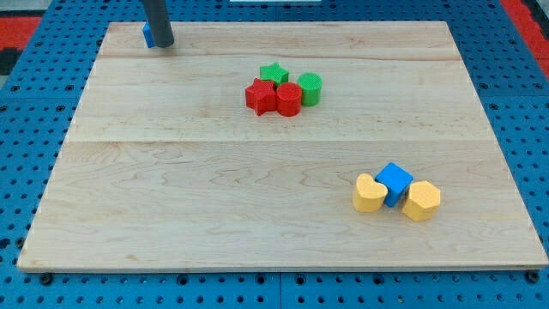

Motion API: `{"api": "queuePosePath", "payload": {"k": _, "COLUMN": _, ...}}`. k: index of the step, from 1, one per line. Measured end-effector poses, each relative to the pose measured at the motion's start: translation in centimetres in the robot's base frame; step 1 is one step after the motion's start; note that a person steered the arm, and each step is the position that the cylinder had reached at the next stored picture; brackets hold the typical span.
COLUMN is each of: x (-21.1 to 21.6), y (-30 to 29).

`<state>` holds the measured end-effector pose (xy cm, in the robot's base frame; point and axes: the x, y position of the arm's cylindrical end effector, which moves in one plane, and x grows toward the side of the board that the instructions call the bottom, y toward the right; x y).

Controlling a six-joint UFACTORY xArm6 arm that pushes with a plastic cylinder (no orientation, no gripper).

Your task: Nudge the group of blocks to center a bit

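Red and green blocks form the nearer-centre group: red star (260, 95), red cylinder (289, 99), green star (274, 73), green cylinder (310, 88), touching, toward the desk's top edge. My tip (161, 44) stands well apart at the top-left corner, beside a blue block (147, 34), grasping nothing. Approach step, I judge. Next: come round above the cluster, push downward. Yellow heart (369, 194), blue cube (395, 182), yellow hexagon (421, 201) sit bottom-right.

My tip (163, 44), upright, top left.
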<state>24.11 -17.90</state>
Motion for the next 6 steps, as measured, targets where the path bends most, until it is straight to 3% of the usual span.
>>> {"api": "queuePosePath", "payload": {"k": 1, "x": 0.0, "y": 0.1}}
{"api": "queuePosePath", "payload": {"k": 2, "x": 4.1, "y": 7.0}}
{"api": "queuePosePath", "payload": {"k": 4, "x": 8.8, "y": 14.2}}
{"api": "queuePosePath", "payload": {"k": 5, "x": 12.8, "y": 23.6}}
{"api": "queuePosePath", "payload": {"k": 6, "x": 17.9, "y": 26.9}}
